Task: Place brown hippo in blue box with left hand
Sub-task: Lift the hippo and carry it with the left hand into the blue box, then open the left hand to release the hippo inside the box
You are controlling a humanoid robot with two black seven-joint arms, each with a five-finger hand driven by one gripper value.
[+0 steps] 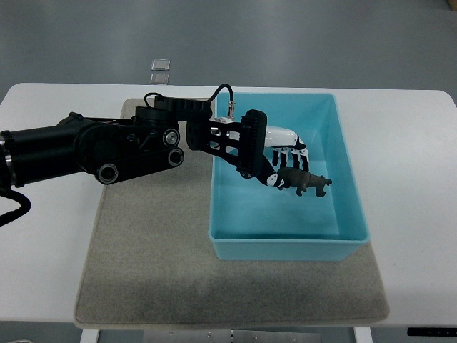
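The left hand [275, 153] reaches in over the blue box [348, 171], its black palm and white-tipped fingers [294, 152] stretched toward the right. The fingers are curled around the brown hippo [307, 183], which sticks out from under the fingertips with its head pointing to the right. The hippo sits within the box's outline, roughly in the middle of the open space; I can't make out from here whether it hangs above the bottom or touches it.

Behind the hand, the black arm [107, 150] runs back to the left edge, with round joints and a thin black cable [221, 91] looping up near the wrist. The arm crosses the box's left wall.

The box is a light blue rectangular tub, open on top. It rests on a grey mat [157, 243], covering the mat's right part. The mat lies on a white table [414, 186].

Past the far edge of the table, two small pale square things [160, 70] sit on the grey floor; I can't tell what they are
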